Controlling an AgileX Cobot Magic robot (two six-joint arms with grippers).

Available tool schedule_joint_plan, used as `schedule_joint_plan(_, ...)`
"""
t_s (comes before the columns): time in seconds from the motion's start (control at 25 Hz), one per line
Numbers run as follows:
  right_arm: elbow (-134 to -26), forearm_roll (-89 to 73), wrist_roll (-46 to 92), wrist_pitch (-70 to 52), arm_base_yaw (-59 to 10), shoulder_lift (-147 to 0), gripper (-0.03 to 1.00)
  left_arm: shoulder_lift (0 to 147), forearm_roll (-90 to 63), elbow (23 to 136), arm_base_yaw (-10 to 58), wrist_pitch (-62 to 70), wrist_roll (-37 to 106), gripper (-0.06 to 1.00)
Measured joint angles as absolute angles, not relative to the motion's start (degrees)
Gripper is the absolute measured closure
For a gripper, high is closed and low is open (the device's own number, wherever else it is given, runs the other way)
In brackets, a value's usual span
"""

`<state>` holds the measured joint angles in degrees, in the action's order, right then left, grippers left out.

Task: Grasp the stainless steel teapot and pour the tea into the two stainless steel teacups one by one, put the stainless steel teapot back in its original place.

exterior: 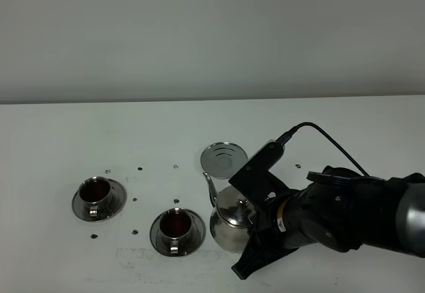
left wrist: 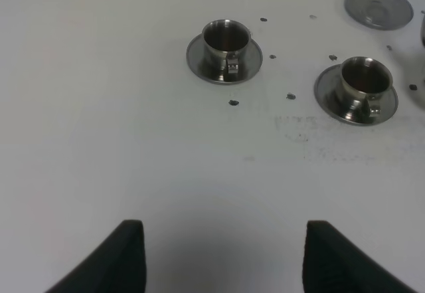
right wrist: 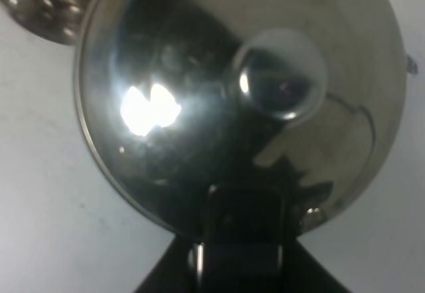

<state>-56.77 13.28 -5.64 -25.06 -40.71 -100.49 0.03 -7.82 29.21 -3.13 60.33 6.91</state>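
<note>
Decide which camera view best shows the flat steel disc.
The left wrist view: the flat steel disc lies unobstructed. The exterior high view shows it partly behind the right arm; the right wrist view shows none of it.

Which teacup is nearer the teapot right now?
The teacup lower in the high view, just beside the teapot; the other teacup sits farther left.

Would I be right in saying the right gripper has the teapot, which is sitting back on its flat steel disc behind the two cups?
Not quite: the teapot is off its flat steel disc, which lies bare behind it in the exterior high view. The right gripper does have the pot, near the two cups.
</note>
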Motion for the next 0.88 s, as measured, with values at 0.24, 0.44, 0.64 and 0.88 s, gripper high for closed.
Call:
schedule_joint_plan(0.24,-56.8,15.0,-7.1,-24.5,-40.7,-102.8,0.77,0.0,-7.8,29.2,-3.1,60.3,6.9,0.37)
schedule_joint_plan(0.44,-56.8,15.4,-7.2,-24.5,-40.7,-104.2,0.77,0.0,-7.8,29.2,-3.1,60.3,6.9,0.37)
schedule_joint_plan(0.64,-60.3,15.5,-7.1,-28.9,-39.9,-102.6,0.77,0.0,-7.8,29.2,-3.1,60.3,6.9,0.37)
schedule_joint_plan(0.88,-69.4,18.0,-6.2,-32.8,-34.7,-102.7,0.77,0.0,-7.8,29.2,-3.1,60.3,6.9,0.37)
